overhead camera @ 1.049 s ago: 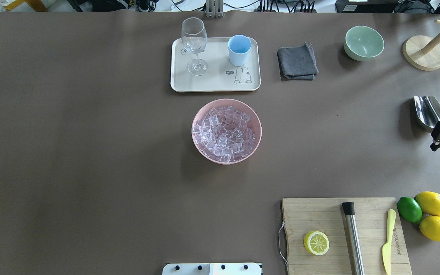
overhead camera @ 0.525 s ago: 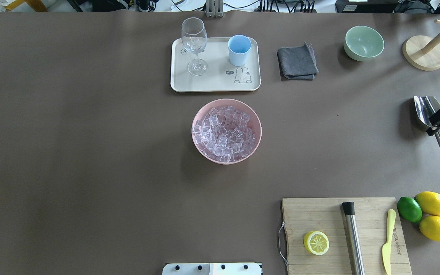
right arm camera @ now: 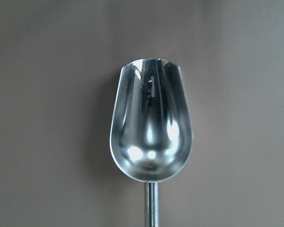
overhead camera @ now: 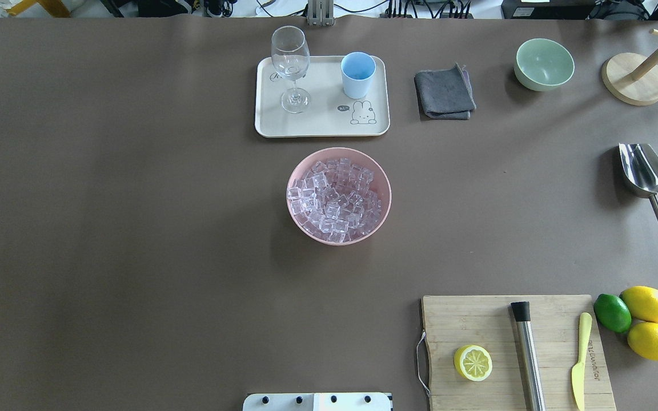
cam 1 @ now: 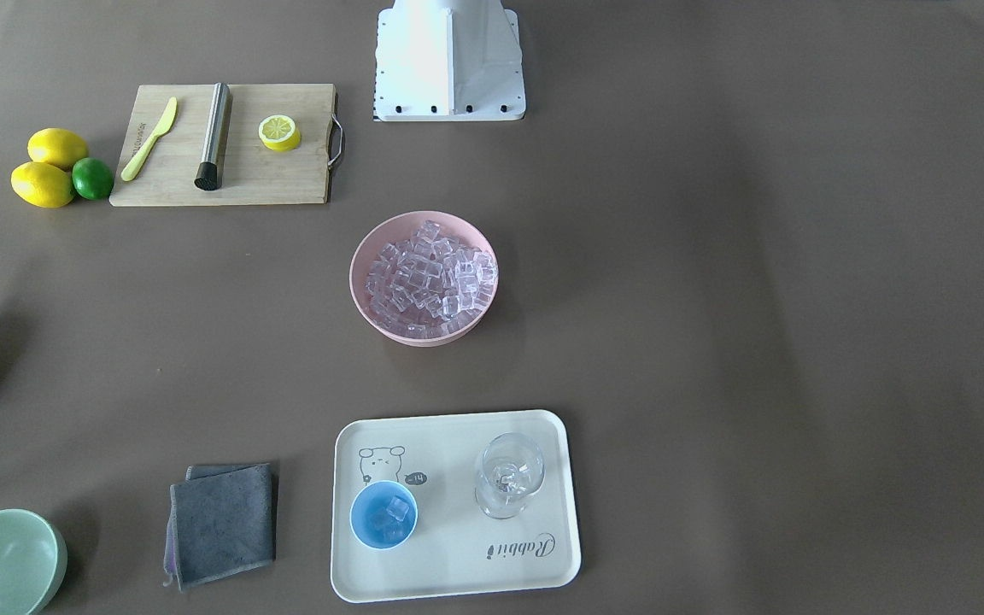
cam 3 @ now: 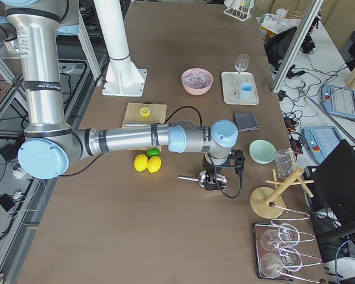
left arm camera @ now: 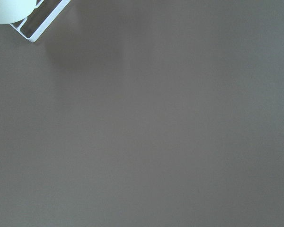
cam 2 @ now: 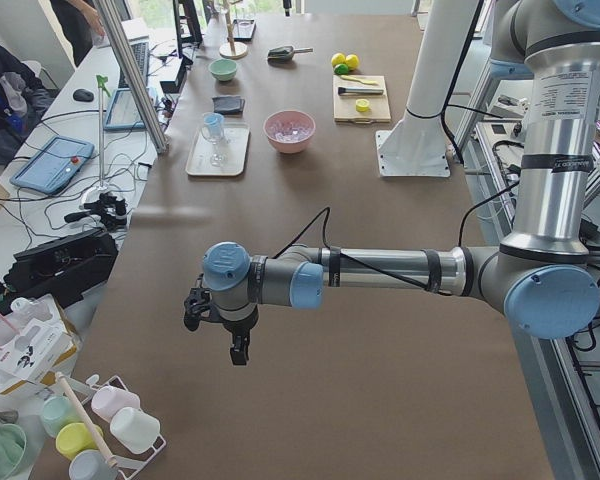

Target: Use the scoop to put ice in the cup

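The scoop [overhead camera: 644, 171] lies empty at the table's right edge, handle toward the robot, well apart from the pink bowl [overhead camera: 297, 224] heaped with ice [overhead camera: 334, 197]. The cup [cam 1: 383, 513] stands on the tray [overhead camera: 317, 123] beside the stemmed glass [overhead camera: 290, 63], with what look like 2 cubes inside. The right gripper [cam 3: 210, 182] hangs high above the scoop and the left gripper [cam 2: 238, 350] over bare table. Both have their fingers wide apart.

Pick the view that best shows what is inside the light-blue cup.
Exterior front-facing: it looks down into the cup, where ice cubes lie. Overhead shows only its outside and inner wall; both side views show it tiny; wrist views miss it.
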### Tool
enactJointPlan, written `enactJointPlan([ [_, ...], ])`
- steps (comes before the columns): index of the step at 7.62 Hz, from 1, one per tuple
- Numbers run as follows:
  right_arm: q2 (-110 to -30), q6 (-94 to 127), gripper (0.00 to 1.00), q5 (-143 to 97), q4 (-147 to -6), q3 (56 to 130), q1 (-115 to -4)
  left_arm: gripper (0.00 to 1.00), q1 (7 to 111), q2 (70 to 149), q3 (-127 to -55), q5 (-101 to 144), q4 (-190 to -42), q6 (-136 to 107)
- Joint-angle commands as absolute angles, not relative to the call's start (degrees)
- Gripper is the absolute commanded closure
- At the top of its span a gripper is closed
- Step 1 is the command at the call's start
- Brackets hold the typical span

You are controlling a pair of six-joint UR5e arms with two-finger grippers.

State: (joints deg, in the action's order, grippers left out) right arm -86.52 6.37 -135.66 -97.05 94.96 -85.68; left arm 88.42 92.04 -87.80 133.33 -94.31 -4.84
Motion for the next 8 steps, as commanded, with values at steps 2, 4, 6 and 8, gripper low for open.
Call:
enactJointPlan([
  [2, -90.69, -4.83, 0.00, -132.45, -100.63, 94.13, -93.78, 0.00, 88.42, 92.02, -87.80, 133.33, -94.31, -4.83],
  [4, -90.97, -4.83, 0.00, -132.45, -100.81, 93.87, -93.78, 0.00, 88.42, 92.02, -87.80, 133.33, -94.31, -4.83],
  [6, -91.23, -4.75, 0.00, -132.62, -100.99, 93.95, -93.87, 0.00, 88.42, 92.02, -87.80, 133.33, -94.31, -4.83],
  [8, -91.32, -4.75, 0.00, -132.71, -100.99, 94.04, -93.87, 0.00, 88.42, 92.02, -87.89, 133.33, -94.31, -4.92],
])
